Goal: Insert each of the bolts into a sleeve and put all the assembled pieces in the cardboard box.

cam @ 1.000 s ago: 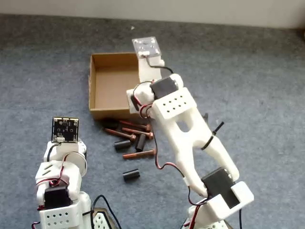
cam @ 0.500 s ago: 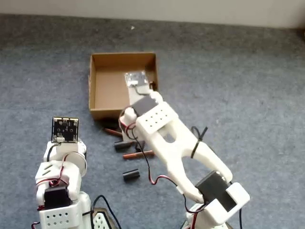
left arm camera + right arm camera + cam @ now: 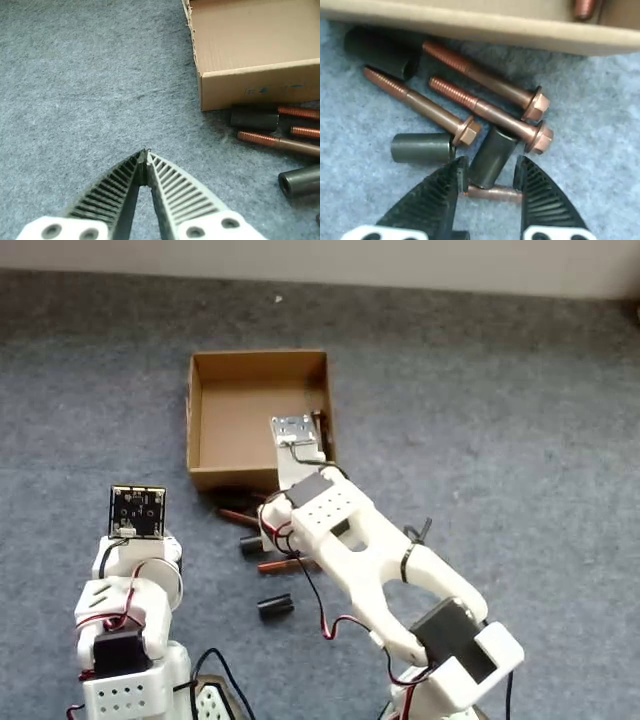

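My right gripper [image 3: 489,172] stands open, low over the pile, with an upright-tilted black sleeve [image 3: 492,154] between its fingers and a copper bolt [image 3: 495,193] lying under it. Three more bolts [image 3: 485,110] lie side by side just beyond, with a second sleeve [image 3: 420,148] beside them and a third sleeve [image 3: 379,47] by the wall of the cardboard box [image 3: 470,25]. In the high view the right arm [image 3: 340,530] covers the pile in front of the box [image 3: 258,415]. My left gripper [image 3: 145,160] is shut on nothing above bare carpet, left of the box [image 3: 250,80].
A loose black sleeve [image 3: 275,607] lies on the grey carpet nearer the arm bases, and a bolt [image 3: 285,566] and a sleeve [image 3: 253,544] show beside the right arm. A bolt tip [image 3: 585,7] shows inside the box. The left arm [image 3: 130,580] stays folded at lower left.
The right arm has drawn back from above the box's far corner and come down over the pile of bolts and sleeves in front of it. The left arm has not moved.
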### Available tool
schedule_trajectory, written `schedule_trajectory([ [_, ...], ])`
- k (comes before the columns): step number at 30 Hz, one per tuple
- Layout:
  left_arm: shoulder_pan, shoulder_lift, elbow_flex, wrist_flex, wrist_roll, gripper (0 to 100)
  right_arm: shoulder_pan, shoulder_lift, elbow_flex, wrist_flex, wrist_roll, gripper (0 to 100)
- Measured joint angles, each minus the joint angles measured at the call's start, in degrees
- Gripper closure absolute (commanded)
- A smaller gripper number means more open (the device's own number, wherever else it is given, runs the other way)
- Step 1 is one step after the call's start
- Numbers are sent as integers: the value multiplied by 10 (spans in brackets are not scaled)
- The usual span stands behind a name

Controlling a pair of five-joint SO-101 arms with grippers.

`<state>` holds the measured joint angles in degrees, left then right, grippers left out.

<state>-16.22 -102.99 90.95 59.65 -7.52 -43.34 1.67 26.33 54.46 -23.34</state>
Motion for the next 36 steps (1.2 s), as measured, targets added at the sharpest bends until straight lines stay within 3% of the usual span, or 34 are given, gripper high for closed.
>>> schedule_trajectory([
  [13,0,0,0,0,0,993,0,31,25,-40,-34,855],
  [19,0,0,0,0,0,993,15,64,21,-40,-39,998],
  [24,0,0,0,0,0,993,26,62,23,-40,-13,993],
  [28,0,0,0,0,0,993,25,7,33,-40,7,993],
  [36,0,0,0,0,0,993,48,-265,135,-28,55,993],
])
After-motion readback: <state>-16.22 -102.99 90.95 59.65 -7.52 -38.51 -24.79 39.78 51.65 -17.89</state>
